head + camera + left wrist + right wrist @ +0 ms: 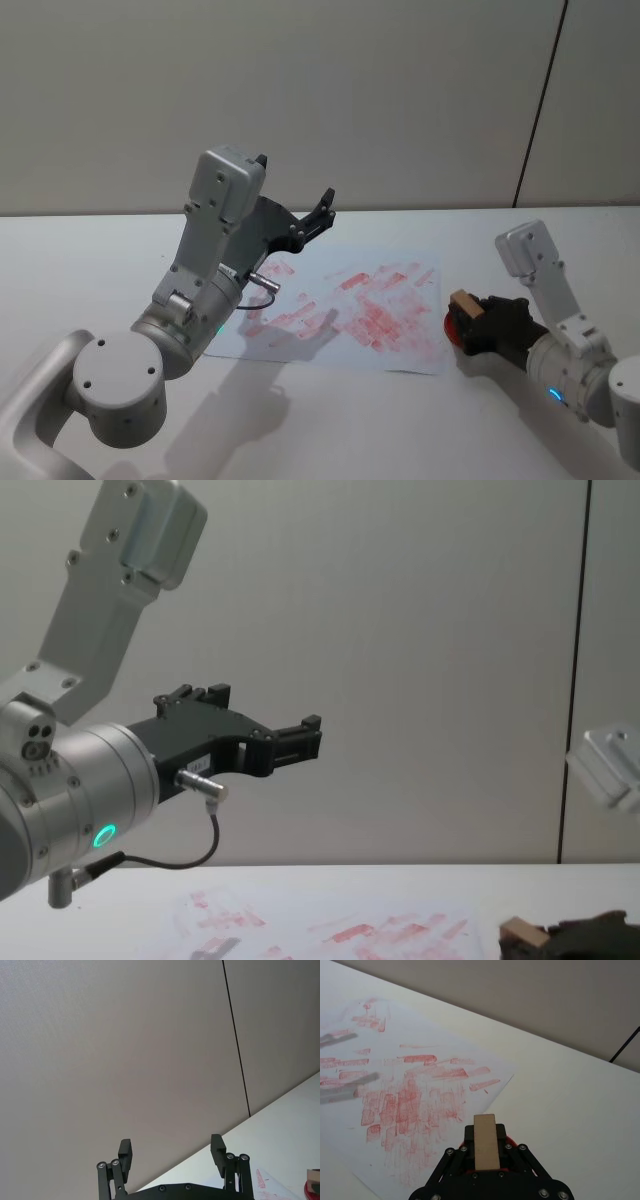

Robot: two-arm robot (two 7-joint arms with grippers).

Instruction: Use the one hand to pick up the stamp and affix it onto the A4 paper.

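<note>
On the left, the left gripper [170, 1145] hangs high above the near-left part of the sheet. Its fingers are spread apart and hold nothing, and its wrist ring glows green. We judge it idle. It is well clear of the table [90, 260], so it blocks nothing low down, though it hangs over the left part of the sheet.

In the middle lies the A4 paper [380, 300], flat on the white table and crowded with smudgy red prints, thickest toward its centre and right. It is thin and loose, so we expect it to slide or lift if the block is dragged or sticks when raised. A straight press down and a straight lift suit it best. The barest patches are along the far edge and at the left corners.

On the right, just off the paper's right edge, is the stamp [465, 303]. The right gripper [485, 1135], with the blue-lit ring, is clenched on it, one finger against each long side. The stamp is a small wooden block that we judge to be light, stiff and not fragile. Smooth wood could twist between the pads, so holding its flat sides low and square seems right. A red ink pad [450, 326] lies just beneath and beside it. Nothing stands between the block and the sheet.
</note>
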